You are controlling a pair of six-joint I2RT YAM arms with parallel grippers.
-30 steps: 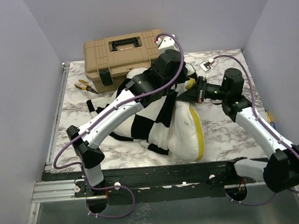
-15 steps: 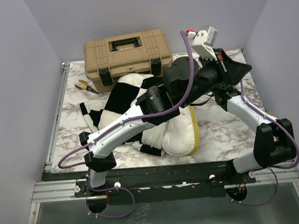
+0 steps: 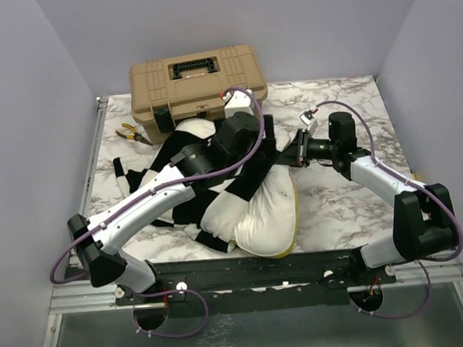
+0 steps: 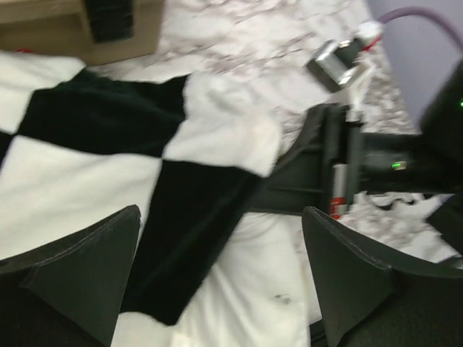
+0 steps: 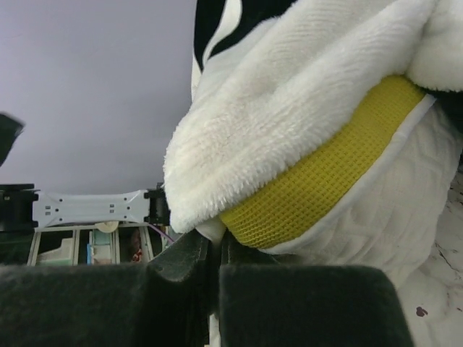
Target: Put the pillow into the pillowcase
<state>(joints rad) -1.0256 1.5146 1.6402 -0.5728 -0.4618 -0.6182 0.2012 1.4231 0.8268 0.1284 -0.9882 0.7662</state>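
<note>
White quilted pillow [image 3: 258,219] lies mid-table toward the near edge, partly in the checkered pillowcase [image 4: 79,181]. Its far and left part is under the black-and-cream fabric. The near end with the yellow edge strip [image 5: 318,166] is bare, and it rests on the marble table [image 3: 353,205]. The tan toolbox [image 3: 197,84] and yellow-handled pliers [image 3: 129,133] sit at the far left, apart from the work.

Right gripper [image 5: 213,249]: jaws together, pinched on the fleecy hem of the pillowcase just where it laps over the yellow strip. The left wrist view shows the same thing, with dark fingers biting a corner of the case.

Left gripper [image 4: 221,217]: fingers [image 4: 79,267] wide apart with nothing between them, hanging over the checkered fabric and bare pillow beside the right gripper. I can't tell whether the tips touch the cloth.

Step, as I read it: mid-insertion, pulling the case mouth down over the pillow. Roughly half is covered and a big lobe is still out. The right side has the hem anchored while the left is free.

The next move likely calls for the left gripper to drop onto the hem on its own side of the mouth. It should close on a single layer of case, not on the pillow skin, then draw that edge toward the exposed yellow end while the right keeps its pinch. The fleece is floppy and bunched, so the hem there is hard to pick out. The plump pillow may also bulge and resist the mouth.
</note>
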